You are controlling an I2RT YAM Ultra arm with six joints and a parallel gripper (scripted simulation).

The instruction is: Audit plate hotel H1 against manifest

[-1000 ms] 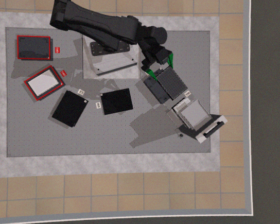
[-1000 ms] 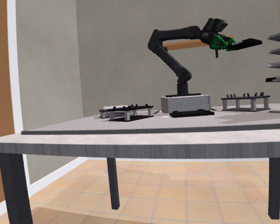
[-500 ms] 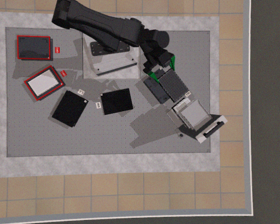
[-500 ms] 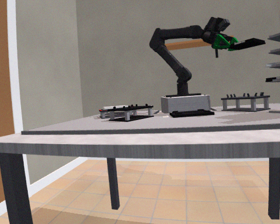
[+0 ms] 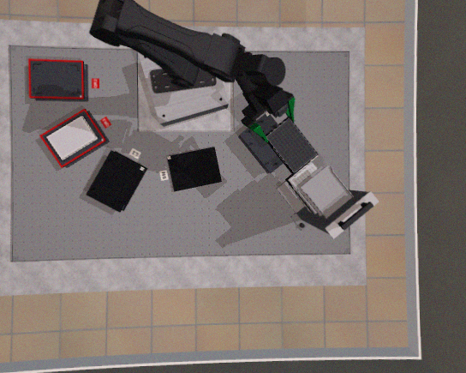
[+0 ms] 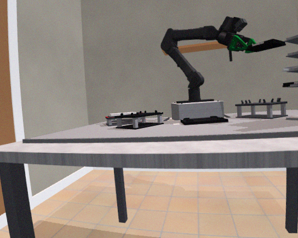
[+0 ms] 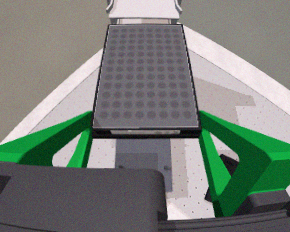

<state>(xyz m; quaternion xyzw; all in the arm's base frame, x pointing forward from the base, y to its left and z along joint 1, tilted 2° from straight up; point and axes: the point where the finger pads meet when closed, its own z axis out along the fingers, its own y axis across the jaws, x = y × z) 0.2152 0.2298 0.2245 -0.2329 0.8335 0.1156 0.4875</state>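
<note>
The gripper (image 7: 146,135) grips a dark 96-well plate (image 7: 146,74) by its near end, fingers wide across it, level, just before the hotel's (image 5: 352,215) top shelf, near the tabletop's right edge.

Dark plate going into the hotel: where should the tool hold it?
By its near short end, tool fingers on the two long sides, coming from the end away from the hotel. The dark plate lies flat, and this leaves its far end free to enter a shelf.
</note>
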